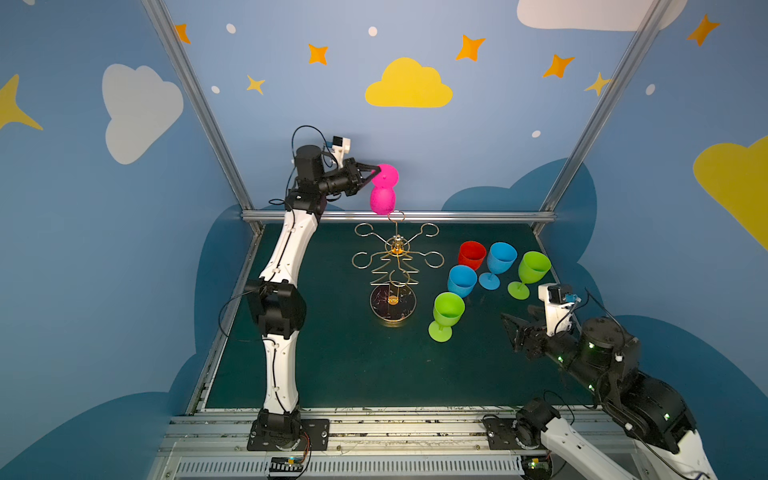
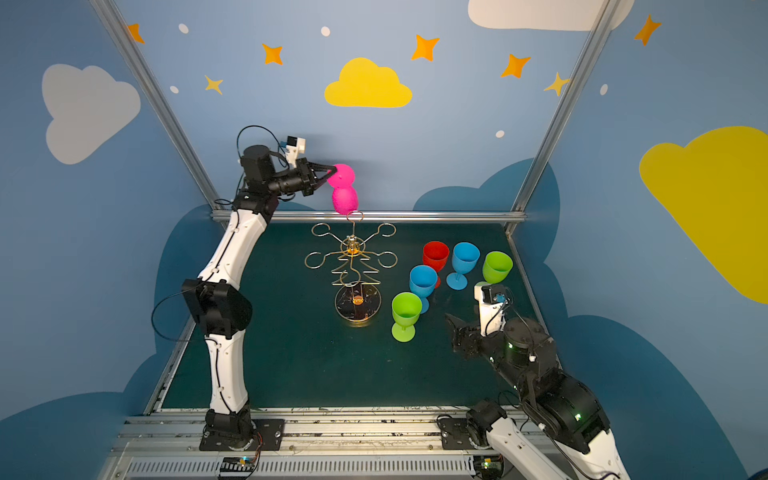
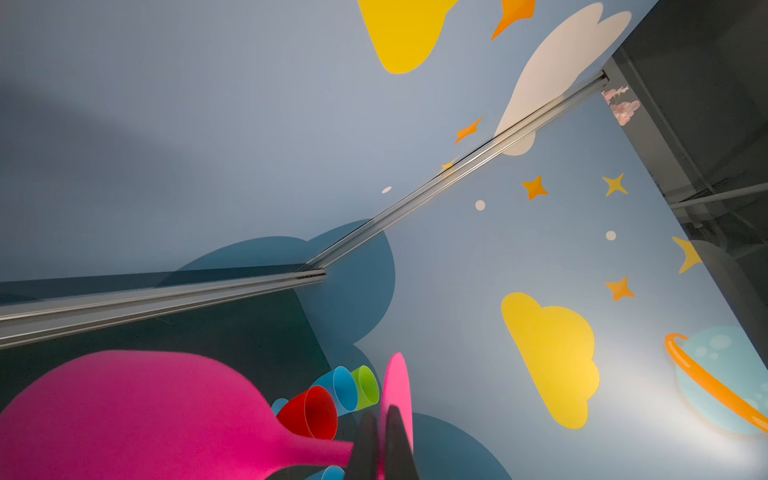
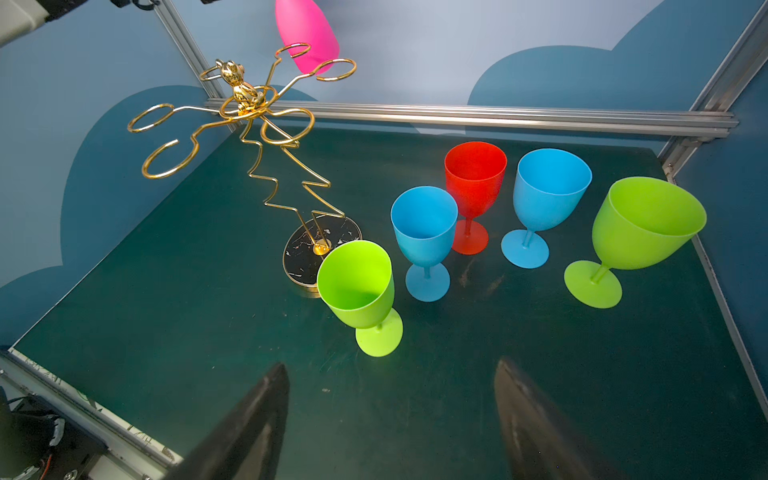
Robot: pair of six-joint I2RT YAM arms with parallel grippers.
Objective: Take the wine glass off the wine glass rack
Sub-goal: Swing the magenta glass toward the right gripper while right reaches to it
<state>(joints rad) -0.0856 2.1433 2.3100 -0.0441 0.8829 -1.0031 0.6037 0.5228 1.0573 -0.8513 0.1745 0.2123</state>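
Left gripper up high at the back, clamped tight on the edge of the foot of the glass. Fingertips pinched flat across that pink disc in the left wrist view, though dark and blurred there. Bowl hanging mouth down. Sensible grip: hung upside down by the foot on a stand like this, so the foot the easiest part to reach.

Glass held above and just behind the far loop of the rack, probably high enough to bring the stem out of the wire. Looks off the rack, or as good as. Cannot tell whether the rim brushes that far loop: overlapping in both top views, and cut off above the bowl in the right wrist view. Stem mostly hidden from above.

Rack upright in the middle of the counter, no glass in any loop.

Further right, five more, all upright and bunched clear of the rack: near green glass, near blue glass, red glass half hidden behind it, far blue glass, far green glass. Likely waiting there to be hung.

Right gripper low at the front right, fingers wide apart, nothing between them. Hanging back, seemingly out of the left arm's way. Just a dark shape from above.
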